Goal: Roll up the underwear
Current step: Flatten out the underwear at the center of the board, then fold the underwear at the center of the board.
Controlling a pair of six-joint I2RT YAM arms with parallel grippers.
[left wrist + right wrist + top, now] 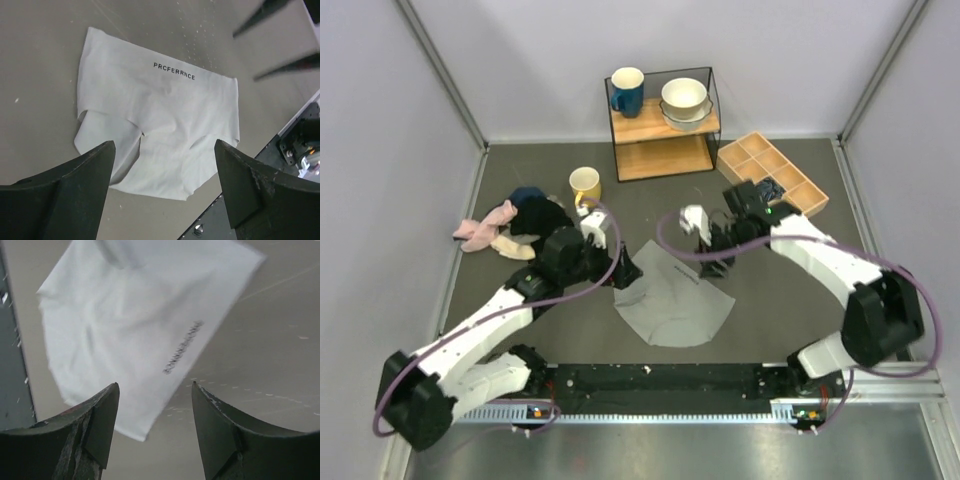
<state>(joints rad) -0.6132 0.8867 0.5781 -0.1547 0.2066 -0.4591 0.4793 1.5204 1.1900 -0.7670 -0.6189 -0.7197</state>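
Observation:
The light grey underwear (675,298) lies flat and spread out on the dark table, between the two arms. It also fills the left wrist view (160,120), with dark lettering along its far edge, and the right wrist view (135,325). My left gripper (623,272) is open and empty, hovering over the cloth's left edge (162,147). My right gripper (717,262) is open and empty, hovering above the cloth's upper right corner (155,386). Neither gripper touches the cloth.
A yellow mug (585,184) and a heap of dark and pink clothes (510,225) lie at the left. A wire shelf (665,125) with a blue mug and bowls stands at the back. A wooden divided tray (772,172) sits at the right.

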